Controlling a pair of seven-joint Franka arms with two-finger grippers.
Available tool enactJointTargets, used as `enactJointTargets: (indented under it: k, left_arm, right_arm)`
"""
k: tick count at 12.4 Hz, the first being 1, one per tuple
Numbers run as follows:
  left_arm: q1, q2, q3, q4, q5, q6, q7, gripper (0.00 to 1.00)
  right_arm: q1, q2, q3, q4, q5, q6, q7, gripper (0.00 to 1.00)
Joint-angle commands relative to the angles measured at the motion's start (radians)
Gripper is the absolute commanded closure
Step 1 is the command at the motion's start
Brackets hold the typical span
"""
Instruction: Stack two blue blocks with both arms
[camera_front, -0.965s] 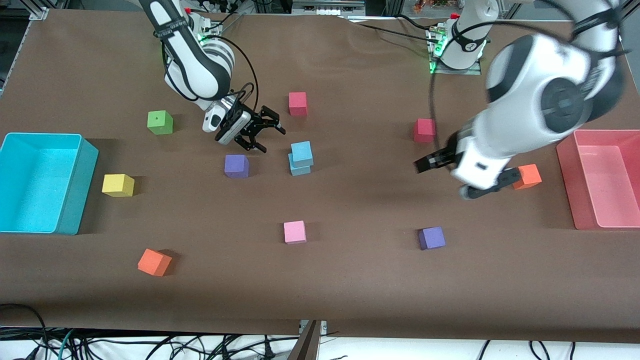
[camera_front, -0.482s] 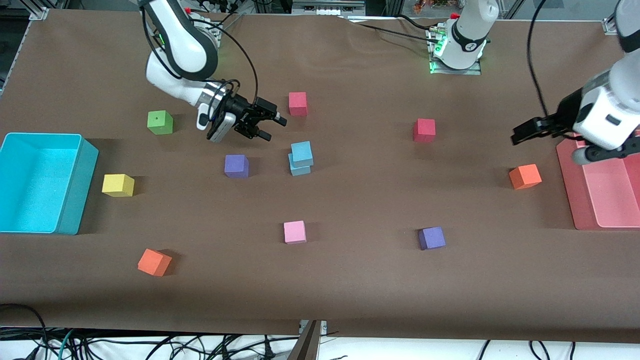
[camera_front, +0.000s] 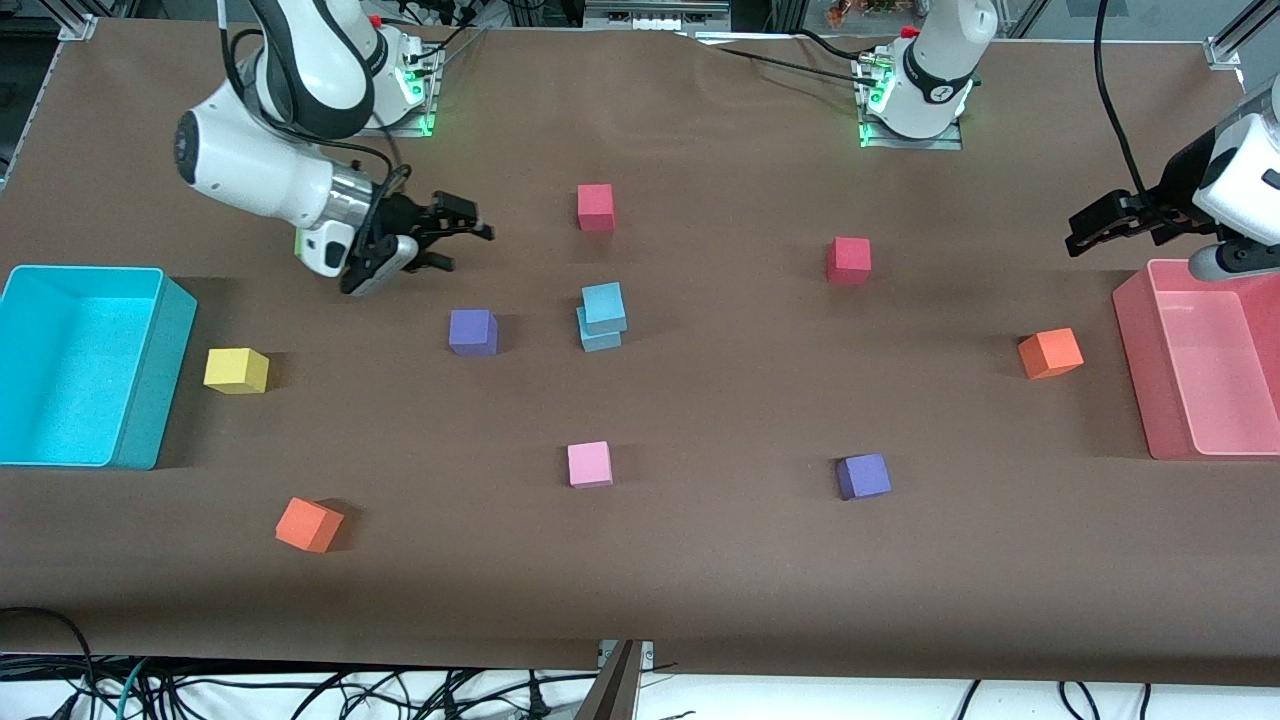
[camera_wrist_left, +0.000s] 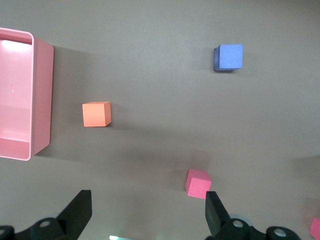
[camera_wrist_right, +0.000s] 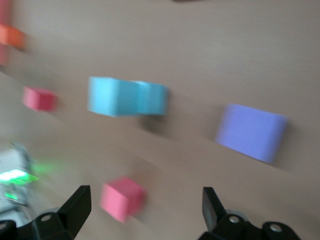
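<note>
The two blue blocks stand stacked near the table's middle: the upper one (camera_front: 604, 304) sits slightly skewed on the lower one (camera_front: 598, 339). They show blurred in the right wrist view (camera_wrist_right: 127, 96). My right gripper (camera_front: 462, 243) is open and empty, up in the air, off the stack toward the right arm's end of the table. My left gripper (camera_front: 1075, 232) is open and empty, in the air beside the pink bin (camera_front: 1130, 360). Its fingers (camera_wrist_left: 80, 210) frame bare table and a red cube (camera_wrist_left: 198, 183).
A cyan bin (camera_front: 165, 370) stands at the right arm's end. Loose cubes lie about: purple (camera_front: 472, 332) beside the stack, yellow (camera_front: 236, 370), orange (camera_front: 309, 524), pink (camera_front: 589, 464), purple (camera_front: 863, 476), orange (camera_front: 1049, 353), red (camera_front: 848, 260), red (camera_front: 595, 207).
My right gripper has drawn back from beside the stack toward the right arm's end. My left arm has swung away from the middle to the pink bin. The stack has not moved.
</note>
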Motion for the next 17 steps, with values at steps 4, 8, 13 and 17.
enactJointTargets:
  k: [4, 8, 13, 17]
  left_arm:
    - [0.009, -0.022, -0.014, -0.022, 0.026, -0.003, 0.026, 0.00]
    - [0.011, -0.022, -0.015, -0.030, 0.023, -0.001, 0.028, 0.00]
    - [0.011, -0.023, -0.015, -0.037, 0.018, 0.004, 0.026, 0.00]
    - [0.011, -0.028, -0.015, -0.045, 0.017, 0.005, 0.026, 0.00]
  right_arm:
    - [-0.012, -0.003, -0.115, 0.263, -0.576, -0.324, 0.374, 0.01]
    - [-0.032, 0.059, -0.109, 0.660, -0.676, -0.571, 0.484, 0.01]
    - [-0.107, 0.037, -0.080, 0.733, -0.696, -0.665, 0.581, 0.01]
    - [-0.105, 0.040, -0.103, 0.714, -0.703, -0.607, 0.590, 0.01]
